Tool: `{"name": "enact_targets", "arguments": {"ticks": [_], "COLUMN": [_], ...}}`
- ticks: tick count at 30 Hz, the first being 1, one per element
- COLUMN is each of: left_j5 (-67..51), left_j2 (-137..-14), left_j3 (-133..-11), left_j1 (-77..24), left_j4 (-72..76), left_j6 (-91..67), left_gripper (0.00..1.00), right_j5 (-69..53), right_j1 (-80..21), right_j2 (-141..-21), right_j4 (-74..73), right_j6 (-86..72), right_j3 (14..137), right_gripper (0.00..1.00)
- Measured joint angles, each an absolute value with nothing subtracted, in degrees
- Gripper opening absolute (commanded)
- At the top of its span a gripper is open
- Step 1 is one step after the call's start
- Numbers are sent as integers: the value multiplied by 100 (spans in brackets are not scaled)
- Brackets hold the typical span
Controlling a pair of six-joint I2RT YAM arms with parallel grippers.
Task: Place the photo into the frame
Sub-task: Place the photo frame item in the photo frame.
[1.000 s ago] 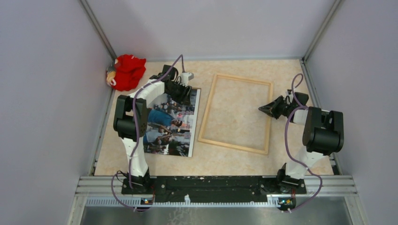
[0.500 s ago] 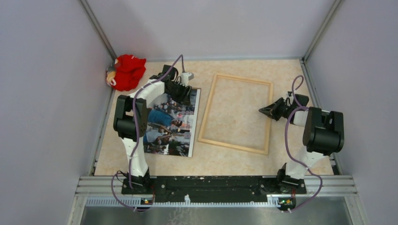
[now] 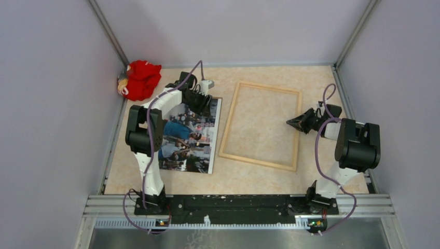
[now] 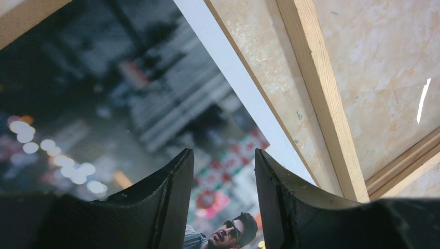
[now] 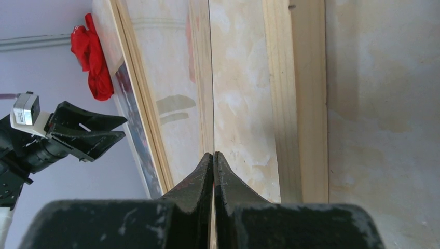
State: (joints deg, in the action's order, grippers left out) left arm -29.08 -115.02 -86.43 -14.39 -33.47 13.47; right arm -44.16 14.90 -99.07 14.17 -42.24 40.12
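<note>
The photo [image 3: 189, 140] lies face up on the table, left of the frame [image 3: 297, 132], a thin light-wood rectangle. My left gripper [image 3: 203, 106] hovers open over the photo's far right corner. In the left wrist view its jaws [image 4: 224, 153] are apart, and between them I see only the print [image 4: 104, 93], with the frame's rail [image 4: 321, 93] to the right. My right gripper [image 3: 289, 122] sits just inside the frame's right rail [image 5: 296, 93]. Its tips [image 5: 213, 154] are shut on the edge of a thin clear pane [image 5: 176, 62] that shows faint reflections.
A red cloth bundle [image 3: 141, 79] lies in the far left corner, also visible in the right wrist view [image 5: 93, 62]. Lavender walls close the table on three sides. The arm bases and a black rail [image 3: 233, 202] run along the near edge.
</note>
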Motion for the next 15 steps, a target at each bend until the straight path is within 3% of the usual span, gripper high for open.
{"name": "enact_targets", "arguments": {"ticks": [15], "left_j5": [-2888], "left_j2": [-11502], "left_j3": [-8617], "left_j1": [-1568], "left_j4": [-3343], "left_j6": [1350], "left_gripper": [55], "right_j5": [-4652], "right_j1": [1483], "right_j2": [-9907], "right_j4": [1957], "right_j6": [-4464], "right_j3": [4010], "right_gripper": [0]}}
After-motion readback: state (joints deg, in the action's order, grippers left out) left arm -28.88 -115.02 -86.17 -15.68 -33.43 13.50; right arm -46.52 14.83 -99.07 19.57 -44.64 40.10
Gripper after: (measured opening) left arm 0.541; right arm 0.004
